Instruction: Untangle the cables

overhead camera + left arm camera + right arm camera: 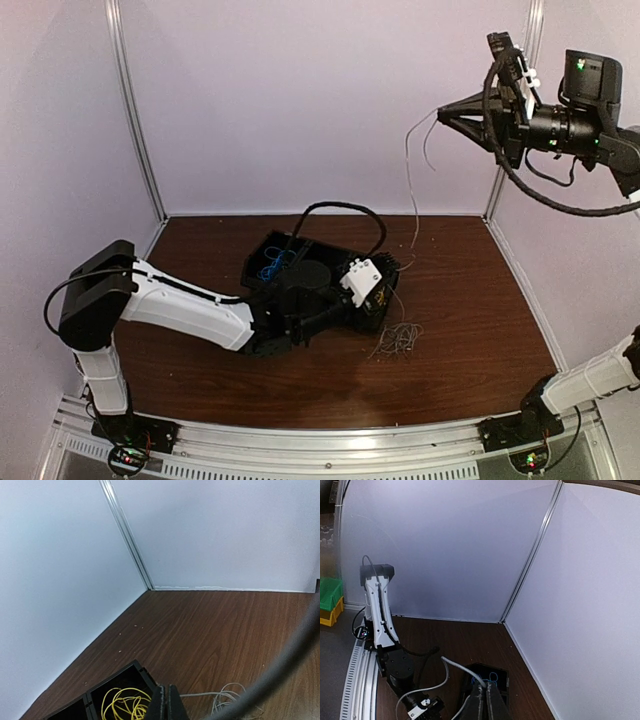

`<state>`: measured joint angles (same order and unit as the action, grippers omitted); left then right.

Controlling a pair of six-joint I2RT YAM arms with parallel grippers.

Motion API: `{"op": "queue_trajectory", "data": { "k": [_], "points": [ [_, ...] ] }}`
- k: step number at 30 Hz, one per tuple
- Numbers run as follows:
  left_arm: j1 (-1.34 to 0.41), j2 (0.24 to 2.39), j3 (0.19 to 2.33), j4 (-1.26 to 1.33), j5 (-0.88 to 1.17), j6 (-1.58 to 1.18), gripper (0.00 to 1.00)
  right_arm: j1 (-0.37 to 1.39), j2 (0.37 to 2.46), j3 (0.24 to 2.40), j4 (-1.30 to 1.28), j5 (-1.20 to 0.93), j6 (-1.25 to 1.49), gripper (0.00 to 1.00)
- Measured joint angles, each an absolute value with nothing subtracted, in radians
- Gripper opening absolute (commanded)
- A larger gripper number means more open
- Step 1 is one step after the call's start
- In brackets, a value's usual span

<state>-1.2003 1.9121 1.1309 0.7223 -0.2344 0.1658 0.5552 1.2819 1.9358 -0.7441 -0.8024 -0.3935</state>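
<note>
Grey wire is what I have in the right gripper, whose fingers are clenched on it high above the table's far right corner. The grey cable hangs from the tips with its long axis close to vertical, and its lower end comes down near the far right corner of the black tray.

By my count there are three colours of wire. One is the hanging grey cable, with a short second strand curling off beside it near the top; one is a loose grey bundle lying on the wood just right of the tray; one is a blue cable coiled in a tray compartment; and one is a yellow cable coiled in another. There is one tray and there are two arms.

The left gripper is low over the tray's right end, its fingers pressed together. A grey strand runs in toward them from the bundle, but I cannot tell whether it is pinched.

Only the left wrist view shows me the yellow coil clearly; from overhead the left arm covers most of that compartment. Only the overhead view shows the whole drop of the held cable; the right wrist view catches just its top, bending away from the fingertips, with the blue coil below and a green bin outside the enclosure.
</note>
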Motion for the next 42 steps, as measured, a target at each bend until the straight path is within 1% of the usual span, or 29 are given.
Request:
{"op": "queue_trajectory", "data": {
  "k": [4, 8, 11, 14, 17, 26, 31, 32, 35, 36, 37, 38, 41, 42],
  "points": [
    [-1.200, 1.789, 1.097, 0.609, -0.274, 0.176, 0.00, 0.548, 1.225, 1.778, -0.746, -0.742, -0.437, 0.16],
    [-1.196, 1.571, 1.095, 0.477, -0.301, 0.177, 0.00, 0.524, 1.182, 1.546, -0.732, -0.715, -0.474, 0.32],
    [-1.190, 1.435, 1.133, 0.407, -0.314, 0.157, 0.00, 0.504, 1.184, 1.364, -0.693, -0.730, -0.477, 0.45],
    [-1.186, 1.365, 1.156, 0.364, -0.328, 0.121, 0.00, 0.499, 1.194, 1.197, -0.649, -0.764, -0.490, 0.51],
    [-1.185, 1.329, 1.156, 0.315, -0.337, 0.090, 0.00, 0.506, 1.232, 1.095, -0.620, -0.797, -0.513, 0.51],
    [-1.185, 1.298, 1.156, 0.177, -0.324, 0.017, 0.00, 0.595, 1.345, 1.067, -0.453, -0.861, -0.486, 0.52],
    [-1.185, 1.283, 1.174, 0.145, -0.311, -0.011, 0.00, 0.631, 1.417, 1.067, -0.323, -0.920, -0.431, 0.62],
    [-1.185, 1.283, 1.183, 0.143, -0.308, -0.014, 0.00, 0.636, 1.435, 1.068, -0.307, -0.937, -0.425, 0.63],
    [-1.185, 1.283, 1.209, 0.139, -0.295, -0.027, 0.00, 0.651, 1.483, 1.069, -0.284, -0.986, -0.423, 0.70],
    [-1.185, 1.283, 1.216, 0.138, -0.291, -0.031, 0.00, 0.655, 1.494, 1.069, -0.280, -1.002, -0.423, 0.70],
    [-1.185, 1.283, 1.224, 0.137, -0.284, -0.037, 0.00, 0.657, 1.501, 1.068, -0.275, -1.018, -0.424, 0.68],
    [-1.185, 1.283, 1.229, 0.136, -0.279, -0.041, 0.00, 0.660, 1.502, 1.065, -0.270, -1.026, -0.423, 0.63],
    [-1.185, 1.282, 1.245, 0.133, -0.260, -0.059, 0.00, 0.669, 1.504, 1.051, -0.235, -1.049, -0.416, 0.42],
    [-1.185, 1.281, 1.250, 0.132, -0.254, -0.064, 0.00, 0.672, 1.507, 1.047, -0.220, -1.055, -0.410, 0.31]
  ]
}}
